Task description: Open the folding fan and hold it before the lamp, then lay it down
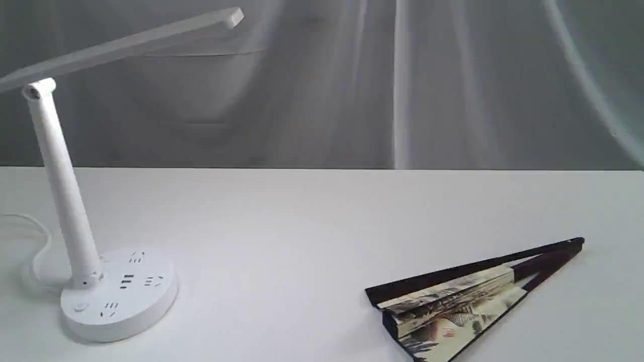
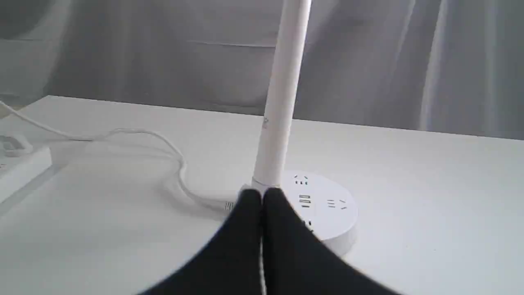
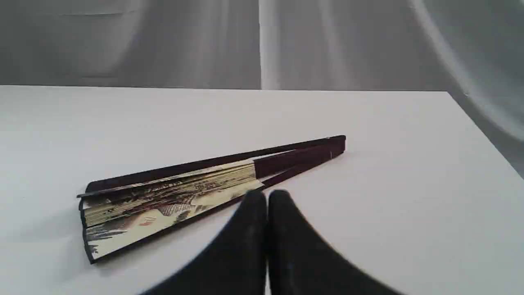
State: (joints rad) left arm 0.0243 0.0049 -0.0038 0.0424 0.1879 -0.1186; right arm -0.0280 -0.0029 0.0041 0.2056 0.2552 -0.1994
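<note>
The folding fan point(image 1: 463, 296) lies on the white table at the front right, only slightly spread, its cream printed pleats bunched between dark guards and its pivot end pointing right. The right wrist view shows the fan point(image 3: 192, 192) just beyond my right gripper point(image 3: 267, 196), whose black fingers are pressed together on nothing. The white lamp point(image 1: 65, 211) stands at the left with its bar head reaching up and right. In the left wrist view my left gripper point(image 2: 262, 196) is shut and empty, close in front of the lamp point(image 2: 280, 102) and its round socket base. Neither gripper appears in the exterior view.
A white cord point(image 2: 135, 135) runs from the lamp base point(image 1: 119, 294) toward a white power strip point(image 2: 16, 164) at the table's edge. A grey curtain point(image 1: 402, 80) hangs behind the table. The table's right edge point(image 3: 487, 135) lies beyond the fan.
</note>
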